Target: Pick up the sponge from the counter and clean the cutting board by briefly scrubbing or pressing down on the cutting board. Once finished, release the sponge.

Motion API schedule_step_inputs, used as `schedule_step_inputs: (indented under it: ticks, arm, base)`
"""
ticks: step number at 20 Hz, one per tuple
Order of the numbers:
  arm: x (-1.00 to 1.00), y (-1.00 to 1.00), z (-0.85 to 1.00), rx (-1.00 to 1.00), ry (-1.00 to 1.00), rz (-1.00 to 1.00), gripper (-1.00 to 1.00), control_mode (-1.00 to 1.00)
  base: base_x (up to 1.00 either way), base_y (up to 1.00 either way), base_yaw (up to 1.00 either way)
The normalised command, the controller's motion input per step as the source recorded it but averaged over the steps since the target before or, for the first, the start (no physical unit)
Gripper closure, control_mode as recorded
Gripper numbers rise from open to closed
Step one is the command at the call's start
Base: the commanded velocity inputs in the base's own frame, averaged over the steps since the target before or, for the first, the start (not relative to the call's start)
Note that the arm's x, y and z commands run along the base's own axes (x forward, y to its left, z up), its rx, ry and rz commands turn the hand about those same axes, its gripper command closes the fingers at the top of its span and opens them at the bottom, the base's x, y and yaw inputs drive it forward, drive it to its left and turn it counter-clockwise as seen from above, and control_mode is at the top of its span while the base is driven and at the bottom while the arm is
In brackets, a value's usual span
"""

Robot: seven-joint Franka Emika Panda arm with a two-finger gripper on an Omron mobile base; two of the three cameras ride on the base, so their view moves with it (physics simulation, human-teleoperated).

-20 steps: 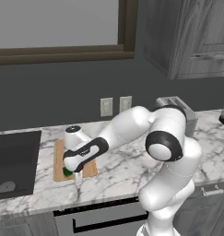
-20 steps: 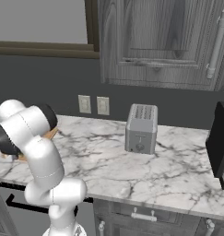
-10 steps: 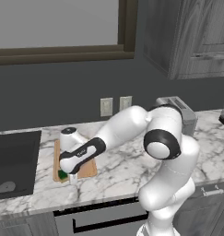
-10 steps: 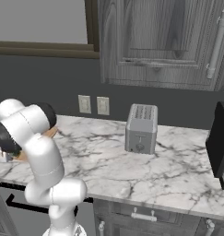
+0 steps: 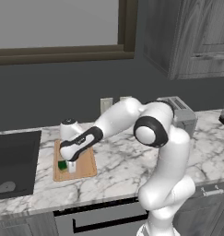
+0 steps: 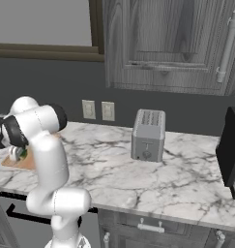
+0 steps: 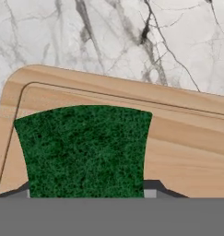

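The sponge (image 7: 83,150) shows its dark green top close up, held between my gripper's (image 7: 88,191) two tips, which close on its sides. It rests on the left end of the light-brown wooden cutting board (image 7: 187,152). In the left base view my gripper (image 5: 68,166) points down at the cutting board (image 5: 83,163) with the sponge (image 5: 62,165) at its tips. The board lies on the white marble counter (image 5: 127,166) beside the sink. In the right base view the gripper (image 6: 15,154) is at the far left over the cutting board (image 6: 12,162).
A dark sink basin (image 5: 14,161) lies just left of the board. A grey toaster (image 6: 148,134) stands at the back of the counter, right of the arm. A dark appliance (image 6: 230,150) sits at the far right. Wall outlets (image 6: 98,110) are behind.
The gripper with the sponge has slid back along the cutting board, towards the wall. The toaster and board have stayed put.
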Motion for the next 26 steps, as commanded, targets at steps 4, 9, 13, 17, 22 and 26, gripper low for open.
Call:
schedule_step_inputs:
  ticks: [4,9,13,17,22,26]
  arm:
    - [0.85,0.0,0.0,0.0,0.0,0.0,1.0,-1.0]
    - [0.77,0.04,0.01,-0.04,-0.08,-0.02,1.0,-1.0]
    - [0.79,0.09,0.03,-0.03,-0.04,-0.01,1.0,-1.0]
    - [0.59,0.08,0.07,-0.04,-0.07,0.0,1.0,-1.0]
    - [0.35,0.02,0.01,-0.03,-0.04,0.0,1.0,-1.0]
    - [-0.46,0.0,-0.24,0.0,0.0,0.0,1.0,-1.0]
  base:
    - [0.0,0.0,0.0]
    - [0.0,0.0,0.0]
    - [0.0,0.0,0.0]
    - [0.0,0.0,0.0]
    - [0.0,0.0,0.0]
    - [0.0,0.0,0.0]
